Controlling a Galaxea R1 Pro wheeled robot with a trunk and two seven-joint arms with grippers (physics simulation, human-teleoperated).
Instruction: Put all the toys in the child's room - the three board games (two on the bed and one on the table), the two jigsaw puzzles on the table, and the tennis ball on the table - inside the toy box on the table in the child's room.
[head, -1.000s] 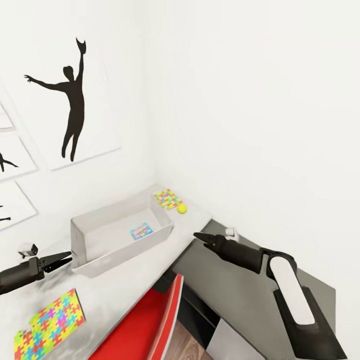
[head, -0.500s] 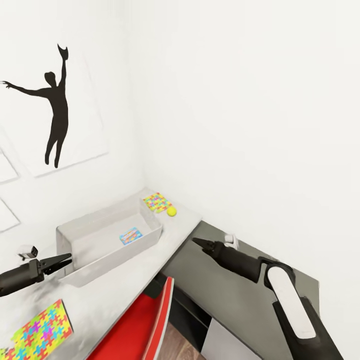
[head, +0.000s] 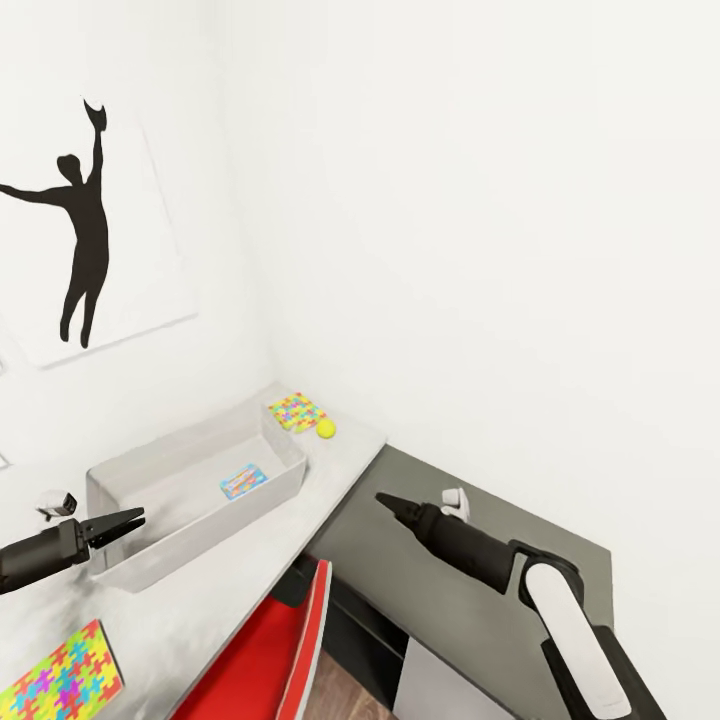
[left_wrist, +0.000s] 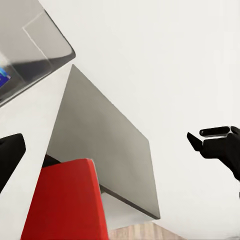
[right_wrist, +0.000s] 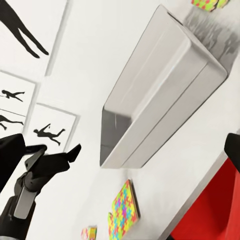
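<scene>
Pale grey table (head: 345, 455) set into the room corner, carrying everything below. Long grey toy box (head: 150, 480) lying across the table's middle, open-topped, one small colourful flat game box (head: 241, 481) resting on its floor. Dark grey lower desk (head: 520, 560) abutting the table on the side away from the toy box. Red chair (head: 275, 655) tucked against the table's near edge, just in front of the toy box. Framed black dancer silhouette (head: 75, 235) on the wall behind the toy box. One jigsaw puzzle (head: 60, 680) flat on the table near the toy box's left end; second jigsaw puzzle (head: 295, 411) just beyond the toy box's far right end. Tennis ball (head: 326, 428) beside that second puzzle, on the table. Left gripper (head: 128, 521) hovering at the toy box's near left end, fingers slightly parted, holding nothing. Right gripper (head: 383, 499) over the dark desk, well apart from the toy box, fingers spread wide open, empty.
</scene>
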